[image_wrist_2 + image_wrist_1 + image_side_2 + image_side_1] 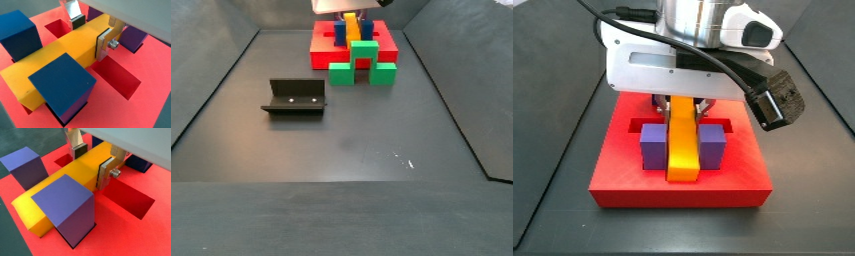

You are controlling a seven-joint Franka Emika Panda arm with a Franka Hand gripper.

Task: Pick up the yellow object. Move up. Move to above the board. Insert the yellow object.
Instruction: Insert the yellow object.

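Note:
The yellow object is a long yellow-orange bar lying across the red board, between upright purple blocks. My gripper straddles the bar near its middle. One dark pad presses flat on one side of the bar, and the other finger stands against the opposite side. It looks shut on the bar. In a side view the bar runs front to back between two purple blocks, and its near end reaches the board's front edge. The gripper is directly above.
An open recessed slot lies beside the bar. Dark blue blocks stand close to the fingers. Green blocks sit in front of the board. The fixture stands on the dark floor nearer the camera.

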